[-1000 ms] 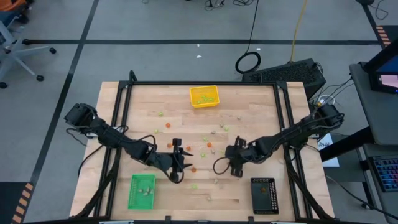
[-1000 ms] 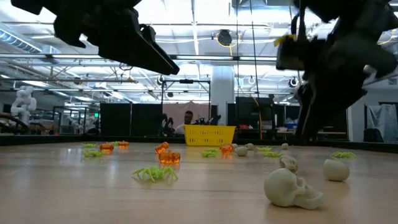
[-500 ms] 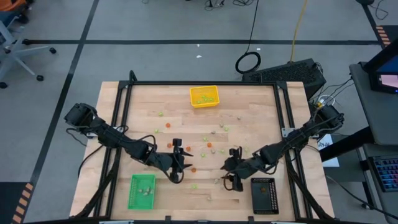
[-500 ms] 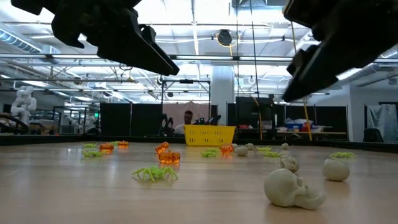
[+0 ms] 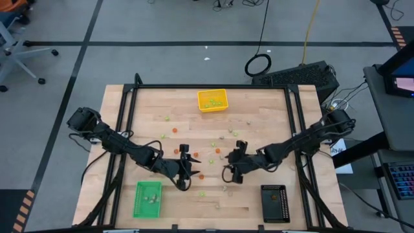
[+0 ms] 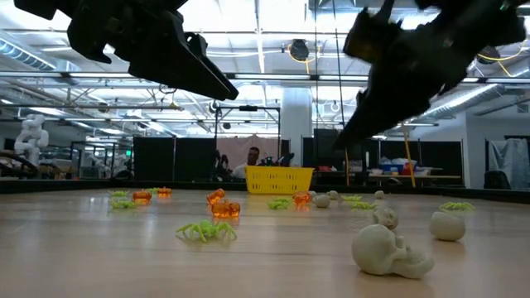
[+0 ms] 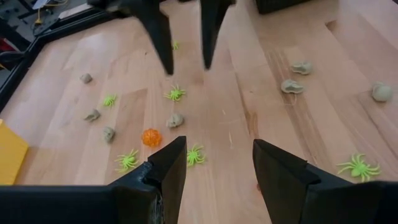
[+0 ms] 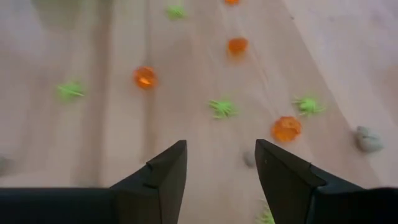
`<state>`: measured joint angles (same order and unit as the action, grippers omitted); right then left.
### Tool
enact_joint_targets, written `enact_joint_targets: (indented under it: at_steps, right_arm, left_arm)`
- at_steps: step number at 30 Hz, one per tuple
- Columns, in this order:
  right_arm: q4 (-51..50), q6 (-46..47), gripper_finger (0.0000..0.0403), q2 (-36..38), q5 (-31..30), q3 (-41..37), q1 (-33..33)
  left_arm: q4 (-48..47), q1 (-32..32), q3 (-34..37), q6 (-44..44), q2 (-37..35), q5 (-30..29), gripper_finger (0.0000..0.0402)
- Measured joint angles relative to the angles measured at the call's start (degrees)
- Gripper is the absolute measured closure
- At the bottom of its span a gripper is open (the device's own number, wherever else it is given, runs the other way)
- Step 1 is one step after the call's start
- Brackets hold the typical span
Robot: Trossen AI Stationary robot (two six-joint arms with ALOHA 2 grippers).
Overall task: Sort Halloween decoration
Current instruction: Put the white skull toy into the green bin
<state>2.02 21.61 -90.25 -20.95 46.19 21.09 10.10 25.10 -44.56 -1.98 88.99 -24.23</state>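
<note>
Dark fingers of the left gripper [image 5: 187,164] stand apart, empty; the right gripper [image 5: 231,169], facing it, gapes likewise. Orange, green and grey decorations [image 7: 151,137] scatter on the table [image 5: 259,110] between and beyond both. A green tray [image 5: 147,198] by the left holds some, a black tray [image 5: 275,203] sits near the right, a yellow bin [image 5: 212,100] farther off. Workshop behind.

the middle of the wooden table [image 5: 259,103] is strewn with tiny decoration pieces [image 6: 206,231], with bare wood between them. both arms hang above this middle strip, the left gripper [image 5: 187,167] and right gripper [image 5: 231,167] near each other. the yellow tray [image 5: 212,100], green tray [image 5: 147,198] and black tray [image 5: 274,203] stand at the edges.
</note>
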Motion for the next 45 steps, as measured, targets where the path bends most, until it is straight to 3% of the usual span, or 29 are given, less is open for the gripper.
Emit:
enact_joint_targets:
  at_steps: [8, 18, 26, 45]
  right_arm:
    - [4.2, 0.3, 0.0227, -6.9, 2.4, 0.0, -2.2]
    - [8.7, 1.5, 0.0227, -8.7, 21.5, 0.0, 1.1]
    - [13.0, -3.0, 0.0227, -12.3, 18.7, 0.0, 4.7]
    - [17.5, -4.8, 0.0240, -15.2, 16.1, 0.0, 4.9]
  left_arm:
    - [-0.1, 0.0, 0.0, 0.0, 0.0, 0.0, 0.0220]
    - [-0.1, 0.0, 0.0, 0.0, 0.0, 0.0, 0.0220]
    - [-0.1, 0.0, 0.0, 0.0, 0.0, 0.0, 0.0220]
    - [-0.1, 0.0, 0.0, 0.0, 0.0, 0.0, 0.0220]
